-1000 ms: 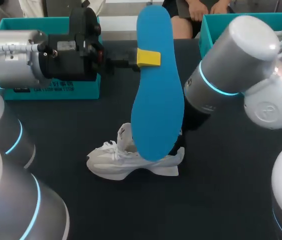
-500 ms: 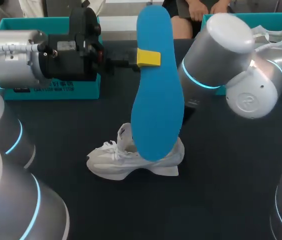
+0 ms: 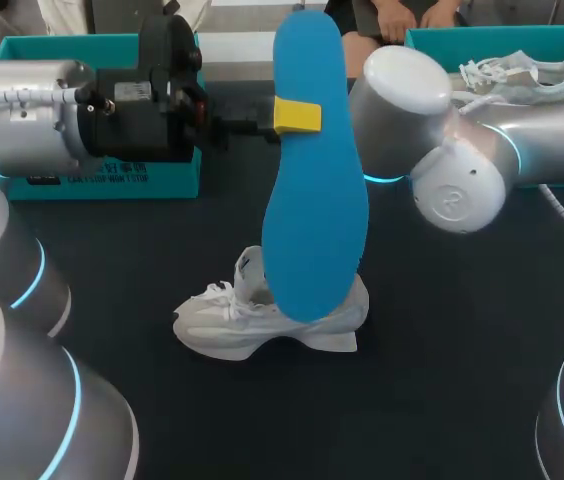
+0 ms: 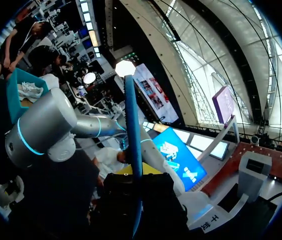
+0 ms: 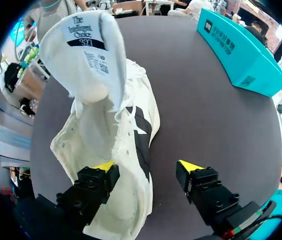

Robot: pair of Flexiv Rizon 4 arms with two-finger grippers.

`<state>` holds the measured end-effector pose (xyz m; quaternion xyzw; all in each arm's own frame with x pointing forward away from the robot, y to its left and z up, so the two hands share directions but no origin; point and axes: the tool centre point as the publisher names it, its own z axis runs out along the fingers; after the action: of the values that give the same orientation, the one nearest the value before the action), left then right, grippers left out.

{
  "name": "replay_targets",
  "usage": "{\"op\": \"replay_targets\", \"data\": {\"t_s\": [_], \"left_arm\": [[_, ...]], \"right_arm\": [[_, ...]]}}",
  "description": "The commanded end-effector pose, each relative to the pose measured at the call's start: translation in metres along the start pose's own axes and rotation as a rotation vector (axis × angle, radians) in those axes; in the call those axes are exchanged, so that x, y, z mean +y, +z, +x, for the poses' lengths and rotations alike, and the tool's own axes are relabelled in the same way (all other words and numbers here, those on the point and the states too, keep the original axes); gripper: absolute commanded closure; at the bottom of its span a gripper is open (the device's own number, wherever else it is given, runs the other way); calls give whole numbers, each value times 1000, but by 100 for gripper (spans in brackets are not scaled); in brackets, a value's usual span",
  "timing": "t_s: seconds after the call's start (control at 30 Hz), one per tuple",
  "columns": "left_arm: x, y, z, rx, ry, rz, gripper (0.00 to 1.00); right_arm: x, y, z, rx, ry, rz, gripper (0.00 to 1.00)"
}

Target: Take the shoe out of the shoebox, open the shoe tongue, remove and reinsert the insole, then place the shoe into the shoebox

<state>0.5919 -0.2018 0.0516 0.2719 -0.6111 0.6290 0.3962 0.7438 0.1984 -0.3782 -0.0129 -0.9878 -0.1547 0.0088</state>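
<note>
Low in the middle of the head view, the white sneaker (image 3: 262,322) lies on its sole on the dark table (image 3: 462,350), outside both boxes. The right wrist view shows its tongue (image 5: 88,55) pulled up and back, label side showing. The right gripper (image 5: 147,167) hangs just over the heel end with its fingers spread wide and holding nothing. One yellow tip is above the shoe's opening, the other above bare table beside the shoe.

In the head view the blue insole (image 3: 312,190) stands nearly upright in the centre. Its lower end covers the sneaker's heel and it hides the right gripper. The left gripper (image 3: 297,117) pinches it near its upper part. The left wrist view shows the insole edge-on, clamped between the fingers.

Behind it, the right arm (image 3: 442,150) crosses in from the right. At the upper left, the left teal shoebox (image 3: 112,180) is mostly masked by the left arm (image 3: 52,115), so I cannot tell what it holds. At the upper right, the right teal shoebox (image 3: 422,42) holds a second white sneaker (image 3: 517,72).
</note>
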Motion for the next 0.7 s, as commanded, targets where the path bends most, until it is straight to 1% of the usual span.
{"op": "replay_targets", "data": {"t_s": [0.03,0.1,0.13,0.17,0.2,0.37,0.47,0.53,0.57,0.63,0.67,0.7], "left_arm": [[1,0,0,-1,-1,1,100],[1,0,0,-1,-1,1,100],[1,0,0,-1,-1,1,100],[1,0,0,-1,-1,1,100],[1,0,0,-1,-1,1,100],[1,0,0,-1,-1,1,100],[1,0,0,-1,-1,1,100],[1,0,0,-1,-1,1,100],[1,0,0,-1,-1,1,100],[1,0,0,-1,-1,1,100],[1,0,0,-1,-1,1,100],[1,0,0,-1,-1,1,100]], "right_arm": [[7,23,-2,15,4,9,62],[6,27,0,37,6,27,72],[5,28,1,44,8,33,82],[5,29,3,44,9,33,89],[4,29,5,45,14,33,99],[2,26,11,63,21,55,100],[3,19,16,71,65,63,100],[3,14,19,80,116,68,100],[3,10,21,80,146,53,100],[2,3,24,81,204,49,100],[1,-1,26,100,272,39,100],[1,-3,27,93,298,42,100]]}}
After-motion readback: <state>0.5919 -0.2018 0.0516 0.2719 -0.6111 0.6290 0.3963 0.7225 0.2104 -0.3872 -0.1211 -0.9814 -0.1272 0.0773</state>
